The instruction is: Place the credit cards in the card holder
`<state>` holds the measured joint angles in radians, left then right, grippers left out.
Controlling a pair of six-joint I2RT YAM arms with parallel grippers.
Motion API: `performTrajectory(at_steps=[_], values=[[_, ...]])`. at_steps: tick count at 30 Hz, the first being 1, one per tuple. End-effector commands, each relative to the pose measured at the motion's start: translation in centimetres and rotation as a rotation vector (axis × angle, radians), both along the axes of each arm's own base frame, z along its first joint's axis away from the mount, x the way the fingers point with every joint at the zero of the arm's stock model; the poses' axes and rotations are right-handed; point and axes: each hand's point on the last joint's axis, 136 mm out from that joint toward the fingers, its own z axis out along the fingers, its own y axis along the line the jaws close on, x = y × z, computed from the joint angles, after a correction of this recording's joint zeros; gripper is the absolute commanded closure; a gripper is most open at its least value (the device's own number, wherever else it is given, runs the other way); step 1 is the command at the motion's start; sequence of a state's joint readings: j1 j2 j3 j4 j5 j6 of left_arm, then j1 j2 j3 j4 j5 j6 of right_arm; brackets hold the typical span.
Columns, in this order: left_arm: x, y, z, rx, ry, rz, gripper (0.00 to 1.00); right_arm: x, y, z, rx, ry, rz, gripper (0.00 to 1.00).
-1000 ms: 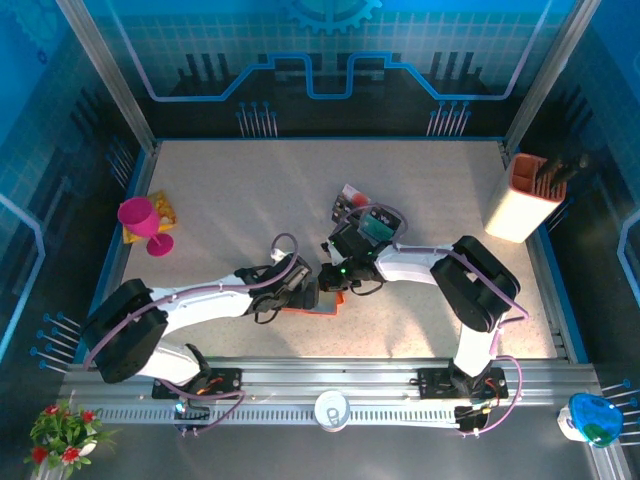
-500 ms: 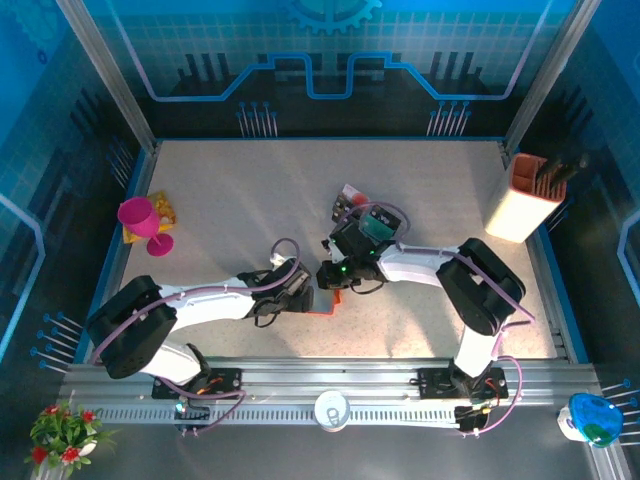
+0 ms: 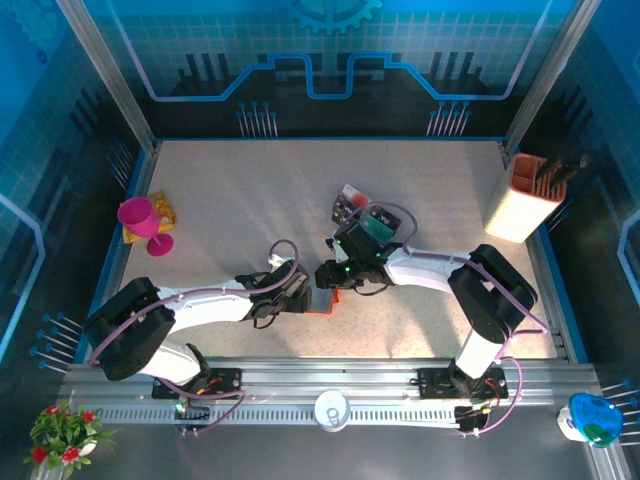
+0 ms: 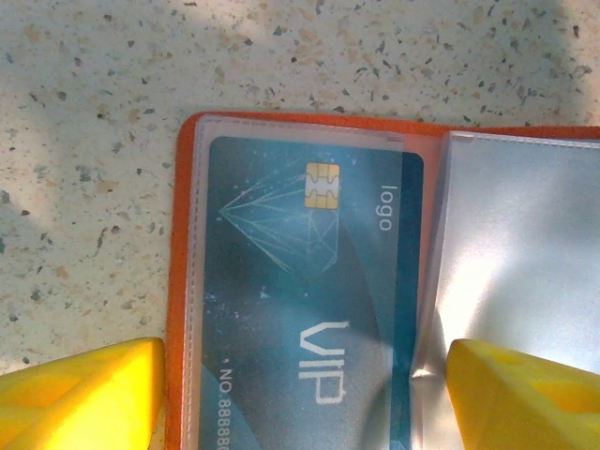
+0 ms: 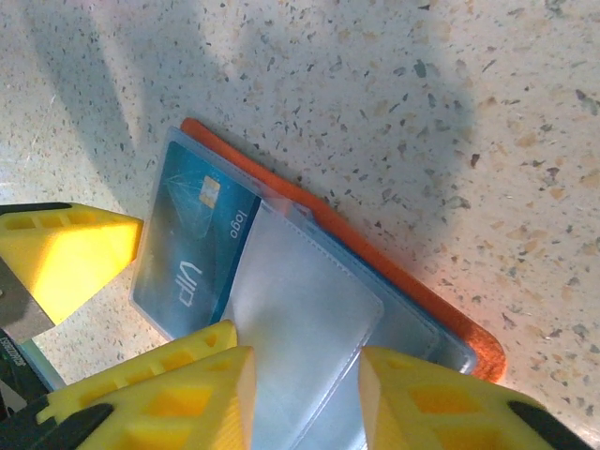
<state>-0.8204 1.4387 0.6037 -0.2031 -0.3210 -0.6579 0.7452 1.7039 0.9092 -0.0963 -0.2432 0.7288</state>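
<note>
Speckled tabletop (image 4: 94, 94), orange card holder (image 4: 506, 244), rectangular card (image 4: 309, 281)

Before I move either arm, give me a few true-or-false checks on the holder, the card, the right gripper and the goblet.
1. The holder lies open on the table. True.
2. A teal card is already inside it. True.
3. That card reads GOLD. False: it reads VIP.
4. The right gripper is clamped shut. False: its jaws stand apart over a clear sleeve.
5. The pink goblet stands at the table's right edge. False: it stands by the left edge.
</note>
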Motion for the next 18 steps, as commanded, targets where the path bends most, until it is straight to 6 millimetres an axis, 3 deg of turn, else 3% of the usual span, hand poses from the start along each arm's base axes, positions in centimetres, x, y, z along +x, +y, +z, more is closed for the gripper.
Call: performTrajectory(at_steps=[1, 9, 18], values=[[-0.9, 0.2, -1.0, -0.011, 0.029, 0.014, 0.21, -0.4, -0.1, -1.6, -0.018, 0.031, -0.005, 0.62], [-0.9, 0.3, -0.9, -0.015, 0.027, 0.016, 0.21, -0.3, 0.5, -2.6, -0.016, 0.060, 0.004, 0.61], [-1.0, 0.4, -0.8, -0.022, 0.021, 0.019, 0.21, -0.1, 1.6, -1.6, 0.032, 0.063, 0.024, 0.61]])
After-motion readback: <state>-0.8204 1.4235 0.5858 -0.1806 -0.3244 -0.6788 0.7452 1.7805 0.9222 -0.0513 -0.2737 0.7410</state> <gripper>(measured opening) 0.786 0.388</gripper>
